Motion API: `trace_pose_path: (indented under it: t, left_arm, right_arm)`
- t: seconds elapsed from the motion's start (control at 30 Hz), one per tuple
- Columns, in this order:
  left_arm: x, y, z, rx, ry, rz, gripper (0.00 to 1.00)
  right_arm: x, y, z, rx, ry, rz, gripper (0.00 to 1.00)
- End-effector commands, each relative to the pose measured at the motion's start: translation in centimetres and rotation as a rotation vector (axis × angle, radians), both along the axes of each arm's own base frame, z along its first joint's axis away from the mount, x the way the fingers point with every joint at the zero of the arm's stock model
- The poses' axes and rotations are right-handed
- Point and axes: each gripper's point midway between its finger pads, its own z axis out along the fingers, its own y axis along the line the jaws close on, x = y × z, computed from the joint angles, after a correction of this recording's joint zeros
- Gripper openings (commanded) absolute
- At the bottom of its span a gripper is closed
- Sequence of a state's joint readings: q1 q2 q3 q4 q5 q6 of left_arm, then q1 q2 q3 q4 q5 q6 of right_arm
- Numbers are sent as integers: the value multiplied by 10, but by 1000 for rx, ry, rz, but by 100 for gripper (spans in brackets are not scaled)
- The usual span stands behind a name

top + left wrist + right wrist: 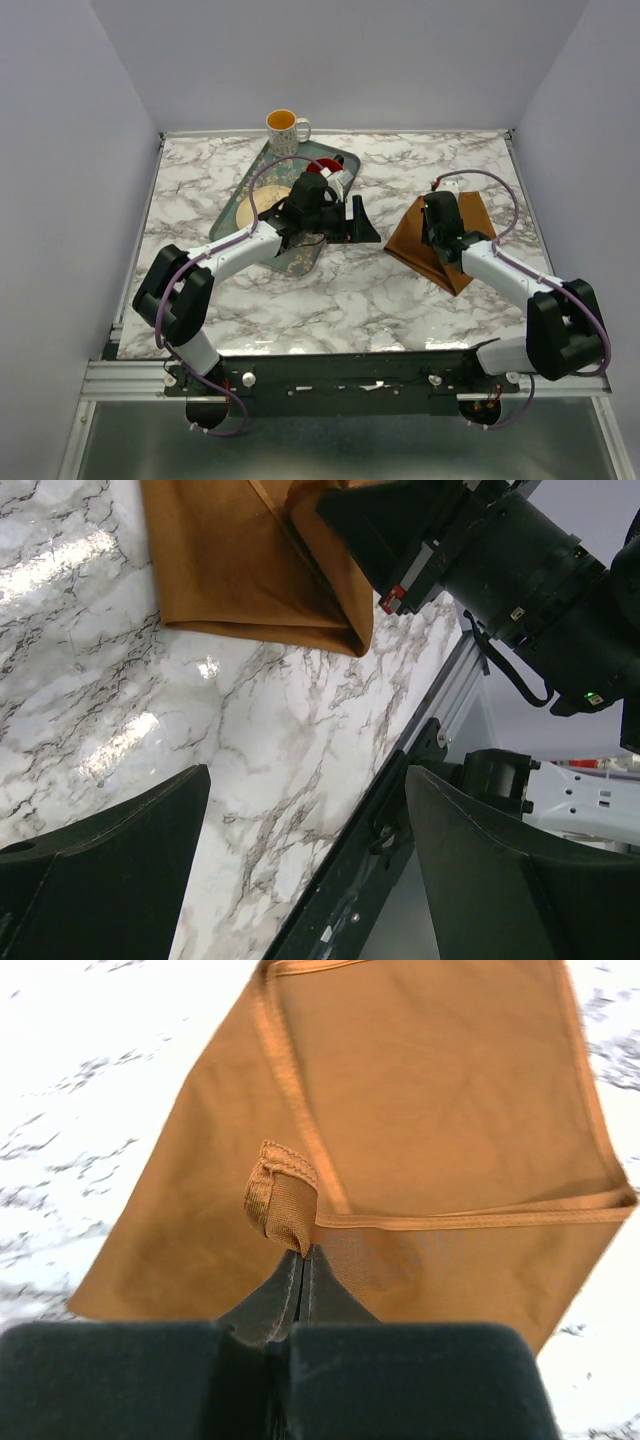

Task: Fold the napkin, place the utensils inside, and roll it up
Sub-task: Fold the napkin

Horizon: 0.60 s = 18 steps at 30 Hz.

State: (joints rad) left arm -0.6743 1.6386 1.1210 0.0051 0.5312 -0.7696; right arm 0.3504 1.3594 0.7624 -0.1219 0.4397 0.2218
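Note:
The rust-brown napkin (405,243) lies folded on the marble table's right half. My right gripper (436,225) stands over it. In the right wrist view this gripper (305,1256) is shut on a bunched corner of the napkin's hem (280,1198), with the rest of the napkin (440,1090) spread flat beyond. My left gripper (366,222) hangs open mid-table, left of the napkin, with nothing in it. Its view shows both fingers (110,870) wide apart over bare marble, with the napkin (240,570) farther off. The utensils are hidden from every view.
A dark green patterned tray (228,222) sits back left under my left arm, with a pale plate (246,212) and something red (328,165) on it. A yellow-spotted mug (285,127) stands behind the tray. The table's metal rail (400,810) runs along its front edge.

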Motion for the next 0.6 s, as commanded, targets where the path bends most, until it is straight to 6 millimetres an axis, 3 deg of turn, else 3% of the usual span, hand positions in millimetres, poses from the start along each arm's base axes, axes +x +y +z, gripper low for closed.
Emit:
trace_pose_path:
  t: [0.0, 0.33, 0.57]
  left_arm:
    - [5, -1, 9, -11, -20, 5, 88]
    - [6, 1, 7, -5, -22, 9, 88]
    - [7, 1, 8, -6, -25, 10, 88]
  right_arm:
    - [11, 28, 6, 1, 0, 118, 1]
    - [24, 49, 6, -62, 14, 195, 1]
    - [20, 57, -14, -65, 104, 235, 1]
